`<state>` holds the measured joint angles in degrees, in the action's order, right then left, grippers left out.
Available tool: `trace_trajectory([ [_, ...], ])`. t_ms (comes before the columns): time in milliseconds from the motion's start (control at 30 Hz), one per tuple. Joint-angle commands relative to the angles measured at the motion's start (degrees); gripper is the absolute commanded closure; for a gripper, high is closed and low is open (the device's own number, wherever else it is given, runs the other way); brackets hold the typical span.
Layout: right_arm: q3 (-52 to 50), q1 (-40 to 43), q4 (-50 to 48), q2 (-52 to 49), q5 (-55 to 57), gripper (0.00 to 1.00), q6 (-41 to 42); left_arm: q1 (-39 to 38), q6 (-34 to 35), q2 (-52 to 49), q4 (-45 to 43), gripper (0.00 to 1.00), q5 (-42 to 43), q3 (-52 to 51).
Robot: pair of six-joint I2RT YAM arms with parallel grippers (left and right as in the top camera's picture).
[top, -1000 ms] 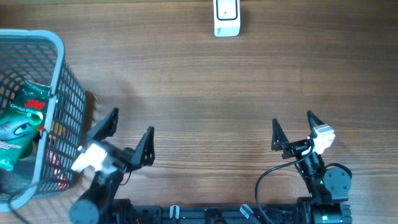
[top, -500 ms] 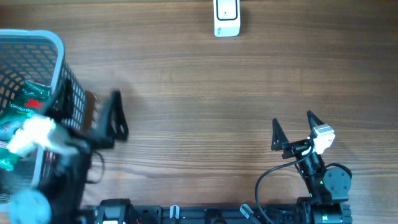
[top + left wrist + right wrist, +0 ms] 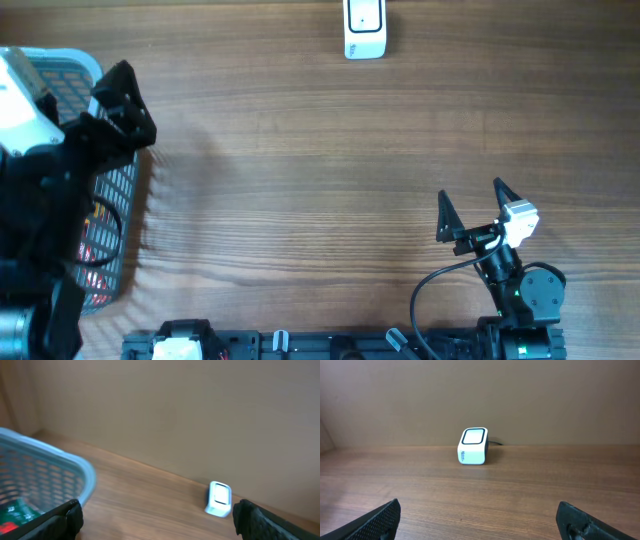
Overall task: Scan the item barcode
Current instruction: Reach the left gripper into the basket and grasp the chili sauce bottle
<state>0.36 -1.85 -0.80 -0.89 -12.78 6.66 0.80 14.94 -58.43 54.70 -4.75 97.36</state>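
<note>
Scanner point(image 3: 364, 30), one, basket point(image 3: 118, 195), one, left gripper point(image 3: 160, 519) and right gripper point(image 3: 470, 200), jaws apart

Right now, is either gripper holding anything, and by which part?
Nothing is held. The left gripper is open near the basket; the right gripper is open and empty.

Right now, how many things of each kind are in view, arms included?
Basket: 1
Scanner: 1
Green packet in the basket: 1 seen; the left arm hides most of the inside
Arms: 2, left arm and right arm
Total: 5
</note>
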Motion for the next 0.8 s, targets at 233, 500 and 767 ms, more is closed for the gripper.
trace_trajectory([
  [233, -0.1, -0.2, -0.2, 0.5, 1.0, 0.00, 0.9, 7.3, 18.6, -8.7, 5.8, 0.00, -26.6, 1.0],
  [500, -0.1, -0.2, -0.2, 0.5, 1.0, 0.00, 0.8, 27.7, 31.1, -16.6, 14.3, 0.00, -11.9, 1.0],
  [767, -0.1, -0.2, -0.2, 0.5, 1.0, 0.00, 0.9, 43.7, 39.5, -25.7, 23.6, 0.00, 2.3, 1.0],
])
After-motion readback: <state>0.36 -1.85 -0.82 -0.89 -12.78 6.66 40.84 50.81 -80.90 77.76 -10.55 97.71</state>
